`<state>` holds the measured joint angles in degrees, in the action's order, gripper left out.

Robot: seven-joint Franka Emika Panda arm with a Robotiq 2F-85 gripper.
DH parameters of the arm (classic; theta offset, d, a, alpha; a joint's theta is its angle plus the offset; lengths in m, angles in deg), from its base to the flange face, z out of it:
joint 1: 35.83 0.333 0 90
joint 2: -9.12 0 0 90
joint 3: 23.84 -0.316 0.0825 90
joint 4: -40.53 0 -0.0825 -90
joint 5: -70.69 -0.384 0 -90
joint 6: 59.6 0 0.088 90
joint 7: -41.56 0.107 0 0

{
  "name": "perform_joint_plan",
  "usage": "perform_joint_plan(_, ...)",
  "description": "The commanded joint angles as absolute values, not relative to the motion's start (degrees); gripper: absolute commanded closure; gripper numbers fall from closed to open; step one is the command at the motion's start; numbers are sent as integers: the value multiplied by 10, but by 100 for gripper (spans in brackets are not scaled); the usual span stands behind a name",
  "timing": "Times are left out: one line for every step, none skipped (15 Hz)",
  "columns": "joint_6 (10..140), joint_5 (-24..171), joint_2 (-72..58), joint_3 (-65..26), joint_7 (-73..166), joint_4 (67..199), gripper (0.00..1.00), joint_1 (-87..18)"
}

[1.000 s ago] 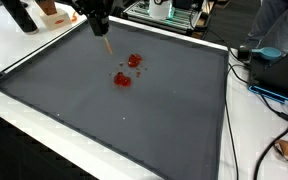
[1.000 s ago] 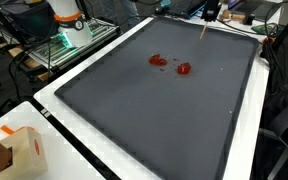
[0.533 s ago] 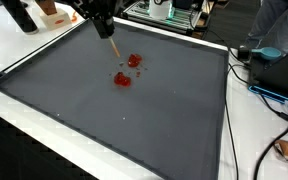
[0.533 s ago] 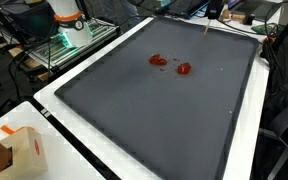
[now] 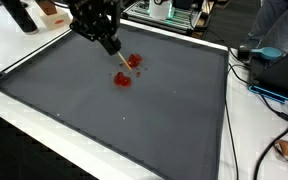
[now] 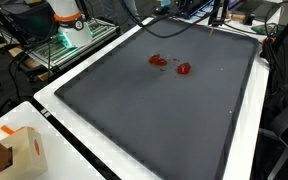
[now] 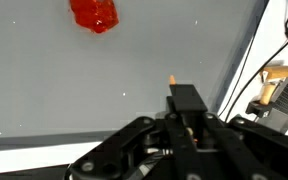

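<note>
Black robot hand [image 5: 109, 44] pinches thin wooden stick [image 5: 117, 55] tight. Stick slants down, but tip is in air, well short of red shiny blobs [image 5: 134, 62] on flat grey mat [image 5: 174, 110].

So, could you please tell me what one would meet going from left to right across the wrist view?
Red glossy lump on the grey mat → thin wooden stick, clamped in the black gripper → brown wooden-handled tools beyond the mat's edge.

Black Robotiq gripper [image 7: 184, 103] w/ angular matte-black finger links
</note>
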<state>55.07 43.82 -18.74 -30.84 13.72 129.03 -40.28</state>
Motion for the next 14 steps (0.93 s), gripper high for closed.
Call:
perform_joint_plan(566, 394, -219, -329, 105, 1287, 97, -424)
perform_joint_plan(566, 386, -226, -332, 99, 1286, 97, -428)
perform_joint_plan(573, 379, -232, -335, 96, 1287, 97, -429)
perform_joint_plan(573, 374, -238, -337, 93, 1287, 97, -431)
perform_joint_plan(575, 375, -243, -336, 96, 1287, 97, -430)
perform_joint_plan(573, 372, -247, -337, 97, 1287, 97, -431)
perform_joint_plan(575, 372, -251, -337, 99, 1287, 97, -432)
perform_joint_plan(574, 371, -255, -337, 101, 1287, 97, -432)
perform_joint_plan(574, 372, -258, -337, 103, 1287, 97, -432)
perform_joint_plan(573, 372, -261, -337, 104, 1287, 97, -432)
perform_joint_plan(573, 373, -263, -337, 106, 1287, 97, -433)
perform_joint_plan(572, 372, -266, -337, 107, 1287, 97, -433)
perform_joint_plan(571, 372, -268, -338, 108, 1286, 97, -434)
perform_joint_plan(571, 371, -270, -339, 109, 1287, 97, -435)
